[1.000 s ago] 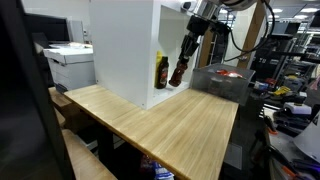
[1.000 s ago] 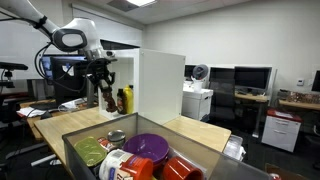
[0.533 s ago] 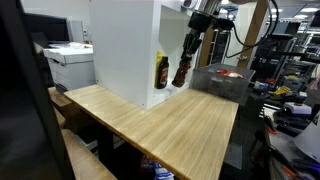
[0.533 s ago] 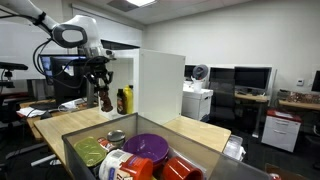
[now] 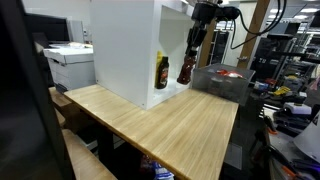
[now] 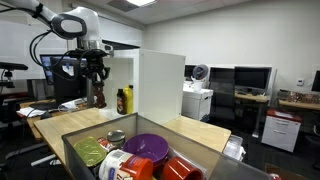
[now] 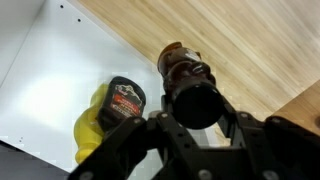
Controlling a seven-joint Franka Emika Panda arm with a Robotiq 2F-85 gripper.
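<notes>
My gripper (image 5: 194, 38) (image 6: 93, 76) is shut on the neck of a dark brown bottle (image 5: 186, 69) (image 6: 98, 96), which hangs in the air above the wooden table (image 5: 170, 135). In the wrist view the bottle's black cap (image 7: 195, 103) fills the space between the fingers (image 7: 150, 128), and its body points down at the tabletop. A yellow bottle and a dark one with a label (image 5: 161, 72) (image 6: 124, 100) (image 7: 108, 118) stand inside the open white box (image 5: 125, 45) (image 6: 160, 85), just beside the held bottle.
A clear plastic bin (image 6: 203, 155) (image 5: 222, 82) at one end of the table holds bowls, cans and containers. The tall white box takes up the table's back part. A printer (image 5: 68, 62) stands beyond the table, with desks and monitors around.
The arm has carried the brown bottle sideways, a little away from the yellow bottle and the white box, and slightly higher. The grip has not changed.
</notes>
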